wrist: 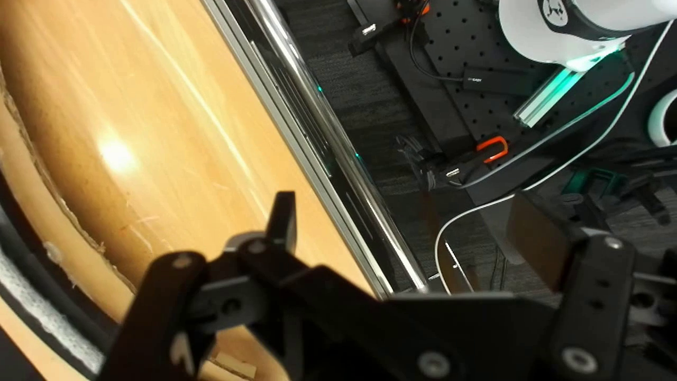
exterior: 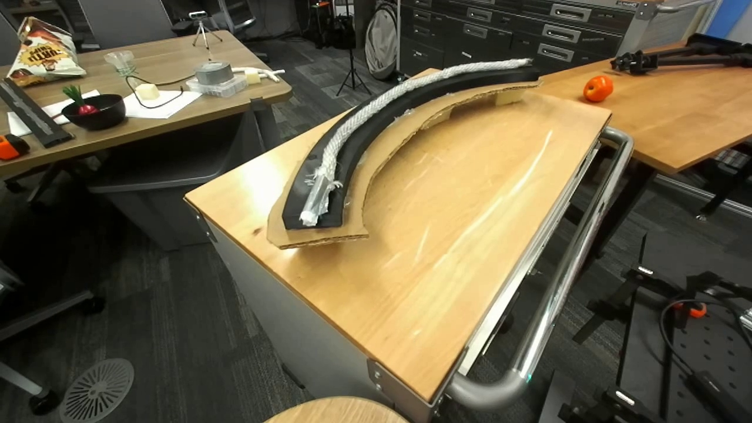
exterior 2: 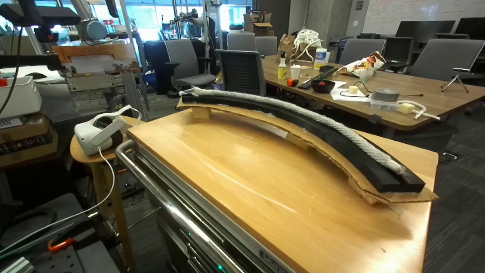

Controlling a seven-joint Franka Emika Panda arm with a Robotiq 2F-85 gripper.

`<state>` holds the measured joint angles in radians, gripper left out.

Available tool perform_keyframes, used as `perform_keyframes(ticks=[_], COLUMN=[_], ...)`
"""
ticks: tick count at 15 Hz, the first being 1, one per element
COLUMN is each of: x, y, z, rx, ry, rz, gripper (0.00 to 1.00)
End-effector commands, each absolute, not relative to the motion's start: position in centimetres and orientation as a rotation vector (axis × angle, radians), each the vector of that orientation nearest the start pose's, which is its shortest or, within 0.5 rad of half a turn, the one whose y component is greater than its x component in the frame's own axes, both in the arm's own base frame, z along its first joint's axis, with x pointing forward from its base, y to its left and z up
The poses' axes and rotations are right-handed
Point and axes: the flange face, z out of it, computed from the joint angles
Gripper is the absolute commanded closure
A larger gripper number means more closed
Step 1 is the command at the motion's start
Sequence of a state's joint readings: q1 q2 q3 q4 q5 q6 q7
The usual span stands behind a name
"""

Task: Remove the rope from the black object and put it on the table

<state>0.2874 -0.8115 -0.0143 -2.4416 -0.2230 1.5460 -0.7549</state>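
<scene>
In the wrist view, our black two-fingered claw (wrist: pixel 404 222) gapes, holding nothing; we see the thick white braided rope (wrist: pixel 45 312) toward half-past-eight, along the arched black track (wrist: pixel 50 280), slanting ten-thirty to four-thirty.

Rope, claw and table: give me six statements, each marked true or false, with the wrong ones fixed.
1. The rope lies along the black track. True.
2. The claw is closed on the rope. False: in the wrist view the claw is open and holds nothing.
3. The black track sits directly on the table. False: cardboard lies beneath it, above the table.
4. A metal rail runs along one side of the table. True.
5. The black bowl shares the table with the rope. False: the black bowl sits on a separate desk.
6. In an exterior view, loose fibres show near one end of the rope. True.
</scene>
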Motion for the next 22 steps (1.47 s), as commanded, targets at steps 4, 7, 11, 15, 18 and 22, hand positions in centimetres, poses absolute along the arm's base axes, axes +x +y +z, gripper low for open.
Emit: perform_keyframes(ticks=[4, 7, 11, 15, 18, 22], x=[29.6, 32.6, 40.4, 47.9, 52.9, 56.8], y=[6.3, 8.6, 11.4, 12.5, 13.5, 14.4], z=[55.7, 55.7, 56.7, 56.9, 55.0, 52.0], rx=[-2.818, -2.713, -2.507, -2.212, -1.970, -1.779], ry=[-1.795, -2.054, -2.324, -2.518, -2.570, -2.569], rz=[0.183, 0.115, -0.082, -0.139, -0.105, 0.137], gripper=[0.00, 0.00, 0.00, 0.00, 0.00, 0.00])
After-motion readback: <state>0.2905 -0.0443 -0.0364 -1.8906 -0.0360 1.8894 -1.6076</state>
